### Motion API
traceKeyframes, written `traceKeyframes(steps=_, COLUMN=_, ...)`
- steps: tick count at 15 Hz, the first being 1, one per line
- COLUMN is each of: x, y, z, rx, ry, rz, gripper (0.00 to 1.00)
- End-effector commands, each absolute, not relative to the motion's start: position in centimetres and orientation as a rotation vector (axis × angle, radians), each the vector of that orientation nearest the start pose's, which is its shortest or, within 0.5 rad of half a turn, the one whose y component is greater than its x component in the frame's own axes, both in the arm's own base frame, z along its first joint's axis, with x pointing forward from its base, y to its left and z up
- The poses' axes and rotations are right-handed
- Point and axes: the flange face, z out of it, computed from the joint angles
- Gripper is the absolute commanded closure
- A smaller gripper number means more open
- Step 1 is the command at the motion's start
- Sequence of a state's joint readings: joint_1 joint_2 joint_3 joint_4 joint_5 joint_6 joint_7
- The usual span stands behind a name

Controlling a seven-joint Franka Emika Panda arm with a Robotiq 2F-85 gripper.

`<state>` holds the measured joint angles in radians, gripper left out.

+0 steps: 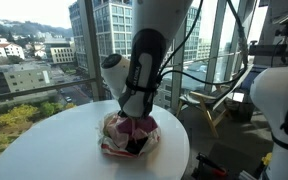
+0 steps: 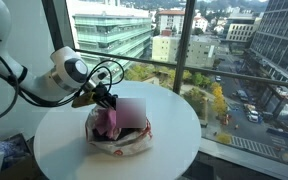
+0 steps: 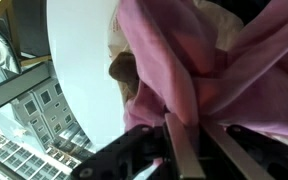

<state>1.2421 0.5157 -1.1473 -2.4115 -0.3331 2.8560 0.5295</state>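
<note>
A pink cloth [image 3: 194, 70] lies bunched in a shallow cream and red crumpled bag [image 2: 132, 146] on a round white table [image 2: 174, 120]. My gripper [image 3: 197, 135] is above the bag, and its two fingers [image 3: 181, 150] stand close together with a fold of the pink cloth pinched between them. In both exterior views the arm hangs over the bag [image 1: 112, 147], with the gripper [image 1: 131, 112] at the top of the pink cloth [image 1: 134, 127]. The same cloth [image 2: 112, 120] sits just under the gripper [image 2: 106, 104].
The round table [image 1: 54, 140] stands by tall windows that look out on city buildings. A wooden chair [image 1: 212, 100] stands behind the table. A white robot body [image 1: 284, 95] fills one side. Cables [image 2: 104, 72] loop off the wrist.
</note>
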Motion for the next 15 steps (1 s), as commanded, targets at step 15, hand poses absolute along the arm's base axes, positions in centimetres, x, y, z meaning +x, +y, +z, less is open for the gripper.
traceKeyframes(steps=15, x=55.3, y=2.6, z=15.6, rx=2.950, ry=-0.259, rz=0.593, gripper=0.97)
